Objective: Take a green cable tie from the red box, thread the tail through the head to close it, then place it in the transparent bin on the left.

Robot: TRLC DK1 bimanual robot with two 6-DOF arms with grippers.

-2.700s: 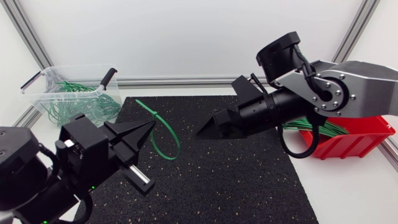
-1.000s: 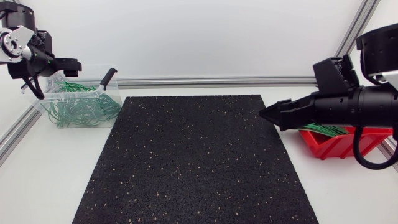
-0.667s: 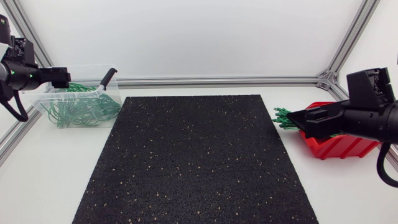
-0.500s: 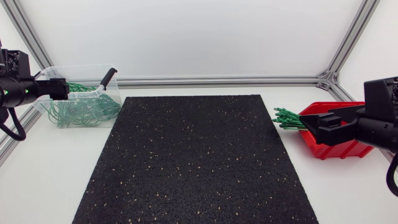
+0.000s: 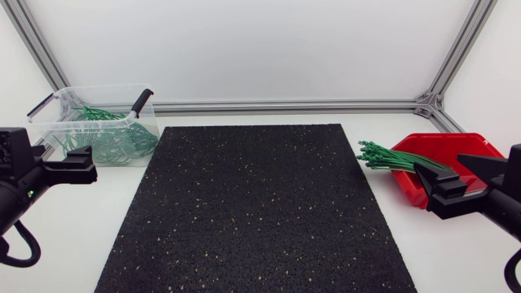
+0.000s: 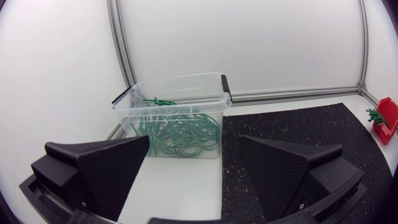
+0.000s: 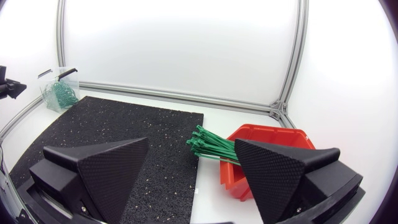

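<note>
Two arms sit low at the table's side edges, and neither gripper holds anything. Farthest left, the transparent bin (image 5: 102, 88) stands on the white table (image 5: 73, 252) just beside the far left corner of the black mat (image 5: 260, 203). A tangle of looped green ties (image 5: 110, 142) lies inside it, and a black clip handle (image 5: 142, 102) sits at its right end. On the near side of the bin is the left gripper (image 6: 194, 149); its two wedge fingers are spread wide with only air between them, and the bin lies ahead of it, apart from the fingertips. The mat fills the middle of the table with nothing on it. Right of it, a bundle of straight green cable ties (image 5: 387, 157) sticks out over the left rim of the red box (image 5: 460, 146), the ends reaching to about the mat's right edge. The right gripper (image 7: 191, 148) is at the right edge, its fingers likewise wide apart, with box and bundle ahead of it and untouched
</note>
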